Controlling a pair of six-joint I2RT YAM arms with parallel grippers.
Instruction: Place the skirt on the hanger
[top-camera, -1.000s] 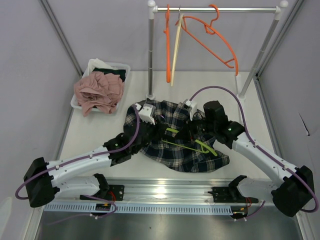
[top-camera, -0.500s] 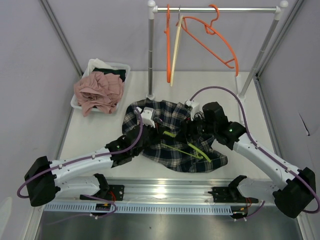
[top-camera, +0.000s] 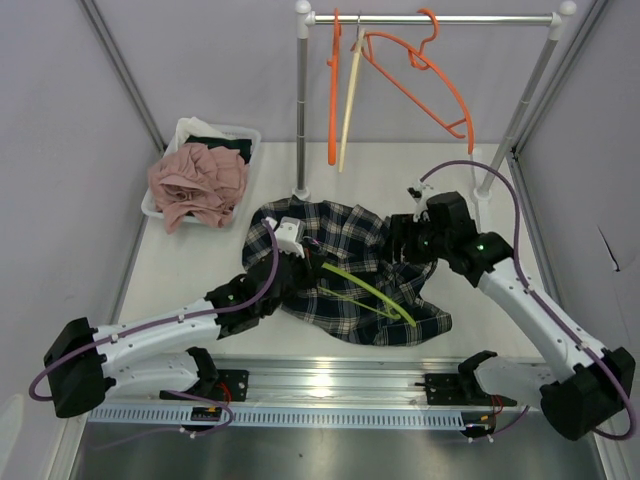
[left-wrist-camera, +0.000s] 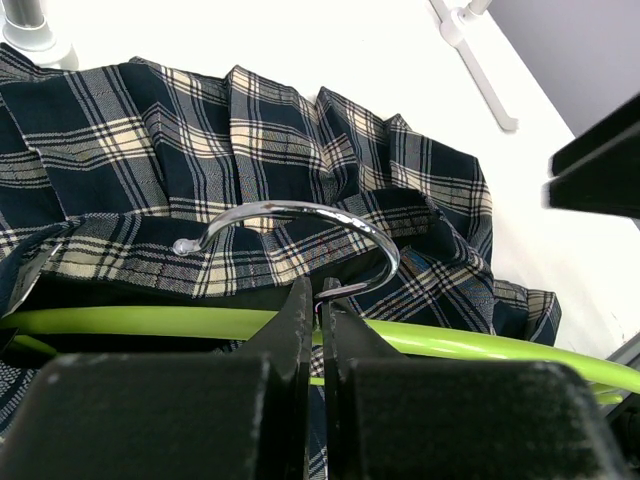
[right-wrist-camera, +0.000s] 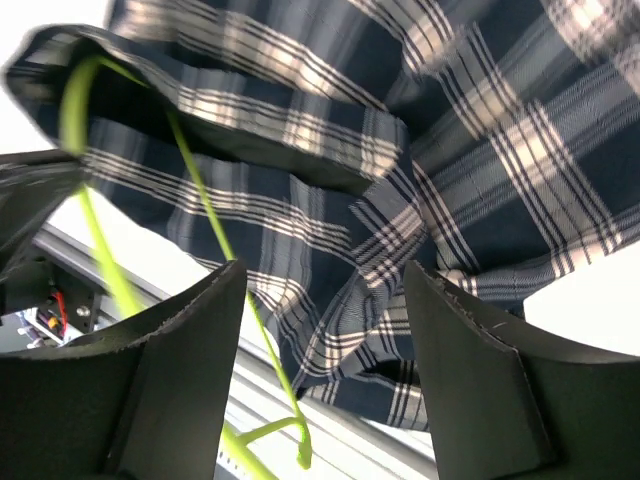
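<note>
Looks mid-threading: left gripper (left-wrist-camera: 322, 298) clamps lime-green plastic hanger (left-wrist-camera: 150, 322) at its neck, right gripper (right-wrist-camera: 320, 280) wide, empty over navy plaid skirt (right-wrist-camera: 500, 150); next needs a waistband grab.

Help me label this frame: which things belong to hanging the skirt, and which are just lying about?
In the job: navy-and-cream plaid skirt; lime-green plastic hanger, gripped near its metal hook by the shut left gripper; open right gripper.
Lying about: white plastic bin; crumpled pink cloth; orange hangers and cream hanger on the metal rail.
</note>
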